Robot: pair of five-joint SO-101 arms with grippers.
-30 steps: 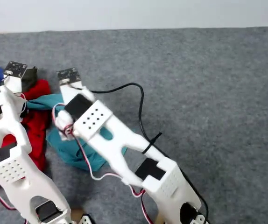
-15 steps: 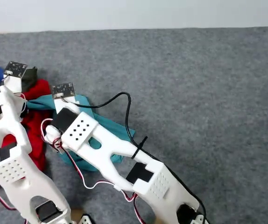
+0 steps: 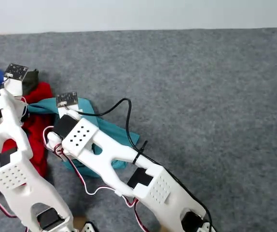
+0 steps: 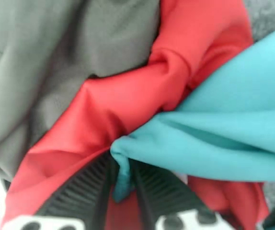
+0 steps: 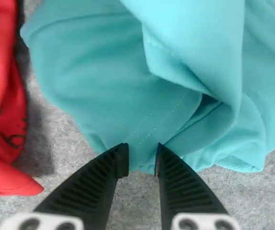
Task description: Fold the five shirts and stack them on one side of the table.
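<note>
Crumpled teal cotton shirt (image 3: pixel 108 127) at nine o'clock on grey felt bench (image 3: pixel 215 87); left pincer (image 4: pixel 120 179) clenched on one fold, right pincer (image 5: pixel 140 160) part open at its hem. Crumpled red shirt (image 4: pixel 128 96) touching.

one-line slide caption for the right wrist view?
Wrist close-up: right gripper part open at the edge of the teal shirt, red shirt beside it on the grey table cover.

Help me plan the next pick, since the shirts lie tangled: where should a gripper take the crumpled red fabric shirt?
Probably the free corner of the crumpled red fabric shirt, which lies flat on the grey carpet, approached from the bare carpet side. Elsewhere it bunches against the teal shirt and the dark grey shirt.
</note>
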